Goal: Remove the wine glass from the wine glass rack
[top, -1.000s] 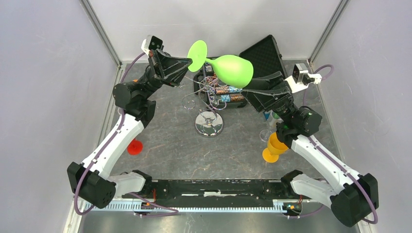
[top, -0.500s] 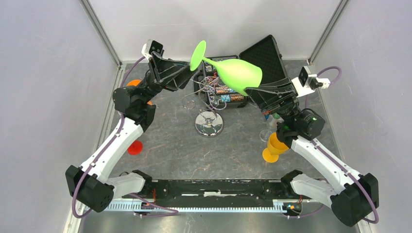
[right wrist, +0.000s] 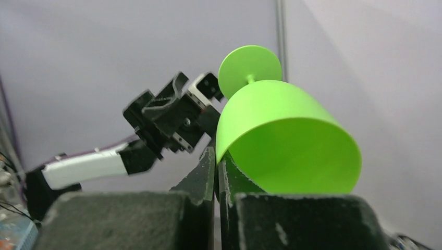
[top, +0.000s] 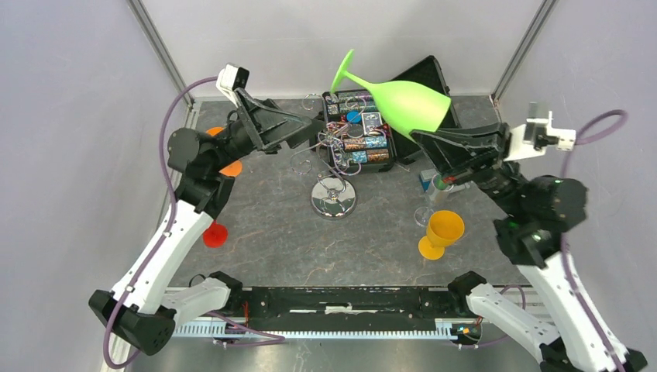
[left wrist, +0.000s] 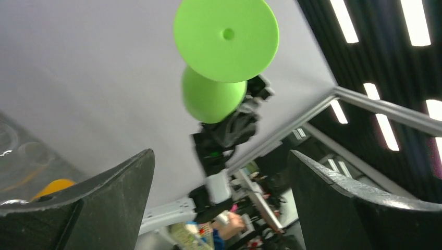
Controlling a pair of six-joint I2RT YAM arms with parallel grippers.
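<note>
Grey walls stand around a dark surface (top: 271, 240) with two long arms reaching in from the near edge. At the back lies an open black case (top: 431, 70). The right arm has swung out wide to the right and lifted. Its right pincer (top: 424, 139) is squeezed tight on the rim of the green wine glass (top: 407, 107). The glass is up in the air, tipped on its side with its round foot pointing mostly to the left. Half a second ago it hung nearer the middle; now it is higher and over the case, well apart from the wine glass rack (top: 333, 200). The rack stands on the surface with its shiny round base down. The left pincer (top: 308, 128) is spread wide with nothing in it. An orange cup (top: 440, 234) stands under the right arm.
</note>
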